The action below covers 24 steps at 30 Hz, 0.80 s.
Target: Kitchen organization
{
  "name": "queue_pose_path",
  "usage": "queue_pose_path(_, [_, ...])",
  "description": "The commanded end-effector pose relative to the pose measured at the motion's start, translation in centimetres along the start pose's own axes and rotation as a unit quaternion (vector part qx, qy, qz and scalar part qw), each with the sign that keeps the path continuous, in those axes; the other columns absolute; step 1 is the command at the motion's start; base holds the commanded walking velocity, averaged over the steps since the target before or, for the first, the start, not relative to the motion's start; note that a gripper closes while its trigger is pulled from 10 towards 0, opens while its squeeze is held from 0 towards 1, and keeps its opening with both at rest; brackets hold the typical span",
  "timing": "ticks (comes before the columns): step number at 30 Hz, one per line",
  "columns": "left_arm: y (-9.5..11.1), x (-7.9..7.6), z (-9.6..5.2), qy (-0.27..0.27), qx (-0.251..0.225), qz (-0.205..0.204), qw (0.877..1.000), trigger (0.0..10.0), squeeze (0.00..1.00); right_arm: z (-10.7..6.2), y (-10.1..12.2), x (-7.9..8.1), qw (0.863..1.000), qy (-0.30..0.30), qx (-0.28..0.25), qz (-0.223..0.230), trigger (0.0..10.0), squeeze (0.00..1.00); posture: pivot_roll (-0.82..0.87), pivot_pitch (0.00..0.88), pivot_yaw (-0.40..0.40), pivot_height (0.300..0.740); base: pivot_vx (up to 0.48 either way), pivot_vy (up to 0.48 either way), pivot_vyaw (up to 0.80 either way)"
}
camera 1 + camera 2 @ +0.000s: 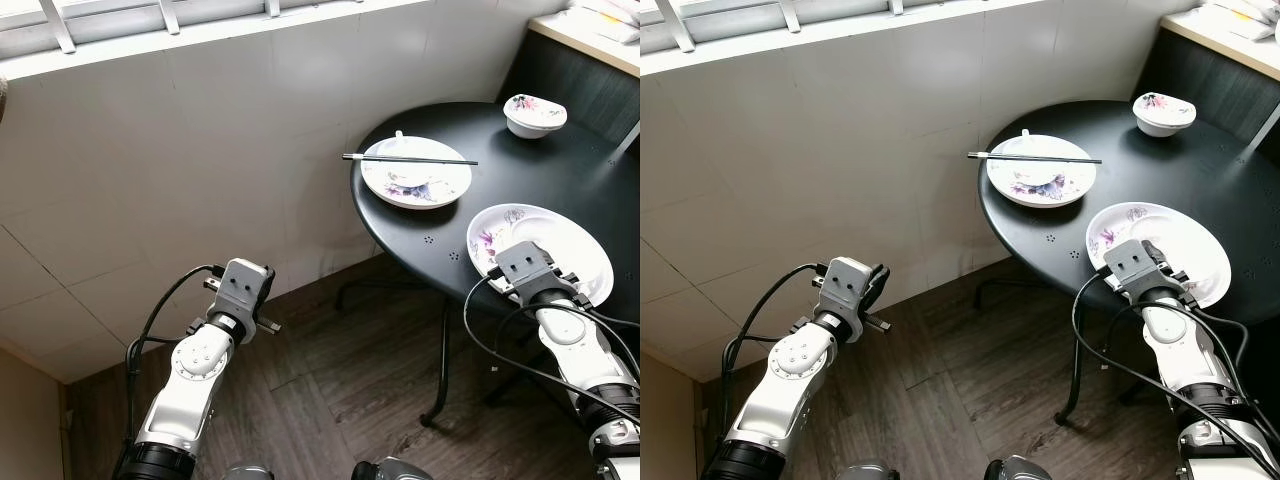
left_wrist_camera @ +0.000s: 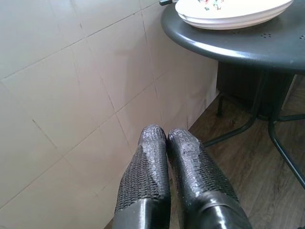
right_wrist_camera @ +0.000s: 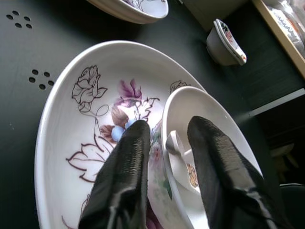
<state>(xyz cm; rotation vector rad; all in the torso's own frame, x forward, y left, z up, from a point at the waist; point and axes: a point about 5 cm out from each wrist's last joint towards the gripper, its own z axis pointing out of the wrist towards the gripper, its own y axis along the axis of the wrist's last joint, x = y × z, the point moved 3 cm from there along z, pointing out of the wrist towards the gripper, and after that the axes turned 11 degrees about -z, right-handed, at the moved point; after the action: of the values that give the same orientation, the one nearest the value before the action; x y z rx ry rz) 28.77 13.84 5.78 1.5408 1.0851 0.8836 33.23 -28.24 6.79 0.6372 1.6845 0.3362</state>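
Note:
A round black table (image 1: 520,165) stands to my right. Near its front edge lies a large white plate (image 3: 71,124) with a rose pattern, and a smaller white dish (image 3: 188,102) with a spoon (image 3: 172,142) in it rests inside. My right gripper (image 3: 167,126) is open over this plate, one finger on each side of the small dish's rim. Low beside the tiled wall, my left gripper (image 2: 167,136) is shut on nothing.
Farther back on the table, a floral plate (image 1: 415,182) carries black chopsticks (image 1: 410,158) across its top. A small bowl (image 1: 534,113) sits at the far side. A counter edge (image 1: 590,42) runs at the top right. The table's legs (image 1: 440,360) stand on wood floor.

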Motion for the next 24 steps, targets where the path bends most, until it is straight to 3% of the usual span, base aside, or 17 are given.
queue_pose_path(1, [-0.07, -0.15, 0.16, -0.003, 0.003, 0.010, 1.000, 10.0, 0.00, 0.15, -0.01, -0.75, 1.000, -0.009, -0.002, -0.003, 0.0, 0.00, 0.15, 0.000, -0.038, 0.740, 0.000, 0.000, 0.00])
queue_pose_path(18, [-0.52, -0.38, 0.13, -0.006, 0.009, 0.012, 1.000, 10.0, 0.00, -0.02, 0.21, -0.59, 0.999, -0.018, -0.011, -0.029, 0.1, 0.00, 0.14, 0.000, -0.040, 0.740, 0.000, 0.000, 0.00])
queue_pose_path(19, [-0.55, -0.41, 0.13, -0.006, 0.009, 0.012, 1.000, 10.0, 0.00, -0.04, 0.18, -0.58, 0.999, -0.020, -0.009, -0.033, 10.0, 0.00, 0.14, 0.000, -0.040, 0.740, 0.000, 0.000, 0.00])
queue_pose_path(24, [-0.71, -0.50, 0.16, -0.008, 0.012, 0.013, 1.000, 10.0, 0.00, 0.03, -0.13, -0.33, 1.000, -0.015, 0.006, -0.026, 10.0, 0.00, 0.14, 0.000, -0.040, 0.740, 0.000, 0.000, 0.00])
